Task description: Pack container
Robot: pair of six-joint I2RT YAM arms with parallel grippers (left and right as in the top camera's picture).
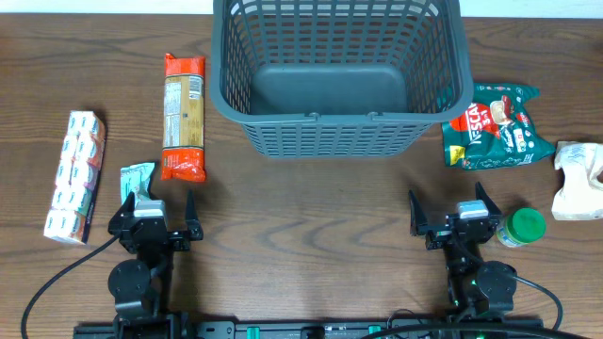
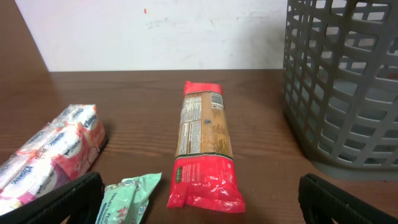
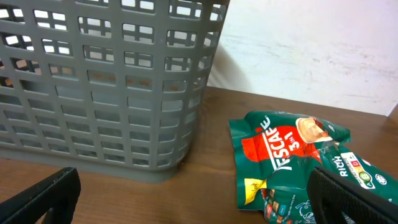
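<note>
Dark wood-grain table (image 1: 301, 226) fills the overhead view, with a white wall behind it in both wrist views. At the far edge, about centre, stands the container (image 1: 330, 137), upright and with nothing on its solid floor. To its left a long red pasta packet (image 1: 183, 117) lies flat, its length running away from the arms. Further left lies a pink-and-white tissue pack (image 1: 74, 176). A small pale green sachet (image 1: 138, 178) lies just ahead of the left gripper (image 1: 158, 200), whose jaws stand wide apart and hold nothing. The right gripper (image 1: 448, 200) is likewise spread and empty, with a green-lidded jar (image 1: 524, 228) just beside it. A green Nescafé bag (image 1: 497, 127) lies close to the container's right wall, and a crumpled white bag (image 1: 579, 179) sits at the table's right edge.
</note>
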